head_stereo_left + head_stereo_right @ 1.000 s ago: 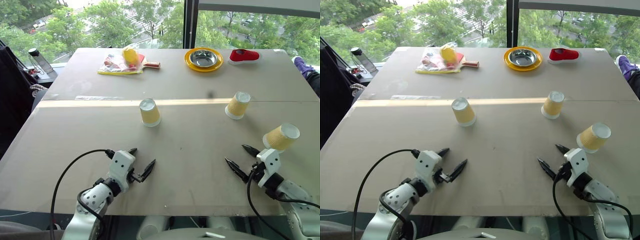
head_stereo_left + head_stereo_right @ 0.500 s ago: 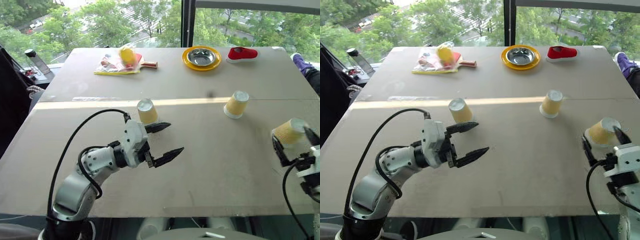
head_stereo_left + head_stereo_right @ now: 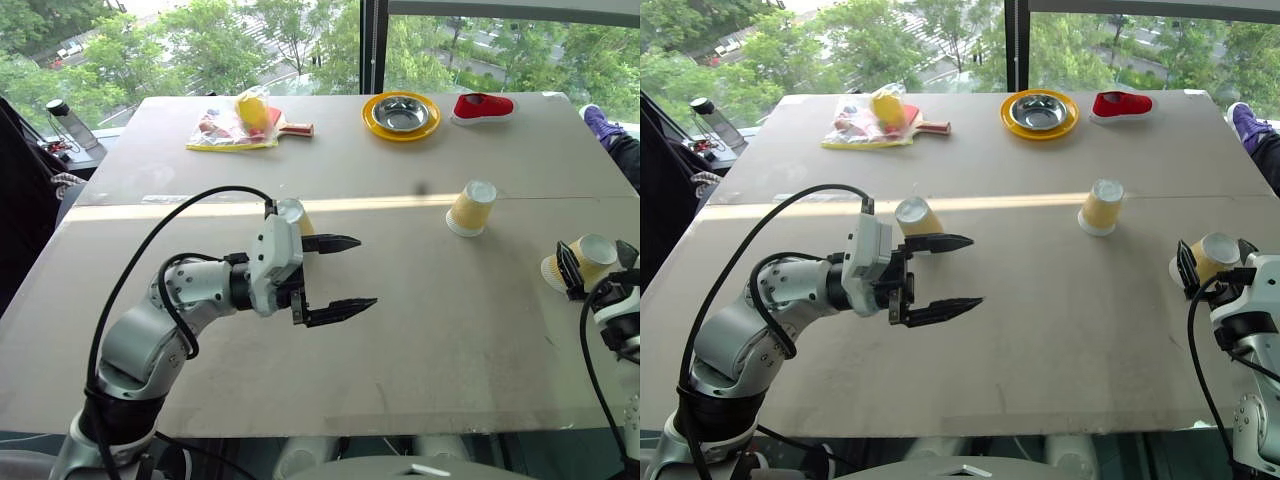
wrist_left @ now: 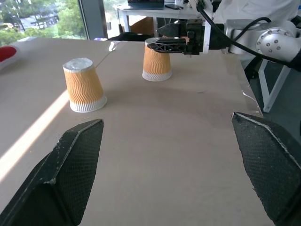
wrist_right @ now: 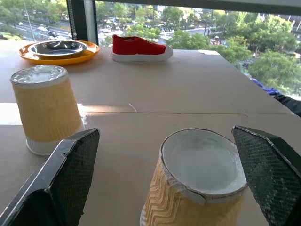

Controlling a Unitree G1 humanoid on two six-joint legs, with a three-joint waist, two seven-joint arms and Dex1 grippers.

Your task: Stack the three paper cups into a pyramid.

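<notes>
A wide tan table (image 3: 400, 330) is filling the head camera's view, with windows and trees along the top edge. At the upper left, a yellow packet (image 3: 232, 128) is lying on the far side of the table with a red paddle (image 3: 290, 127) beside it. A dark bottle (image 3: 70, 122) is standing off the table's left edge.

In the left half, the left gripper (image 3: 345, 272) is hovering above the table and pointing toward the right, its two black fingers spread wide and holding nothing. The left cup (image 3: 293, 215) is sitting upside down just behind the upper finger, partly hidden by the gripper's white body.

At top centre, a yellow plate (image 3: 403, 117) carrying a steel bowl (image 3: 402, 113) is resting near the far edge, and a red shoe (image 3: 486, 107) is lying just to its right.

Right of centre, the middle cup (image 3: 472, 208) is standing upside down, well apart from the others.

At the right edge, the right cup (image 3: 588, 258) is also standing base up. The right gripper (image 3: 598, 266) is reaching around it with jaws wide, one finger on each side; in the right wrist view the fingers (image 5: 61, 188) are standing clear of the cup's walls. The three cups are all standing apart, none stacked.
</notes>
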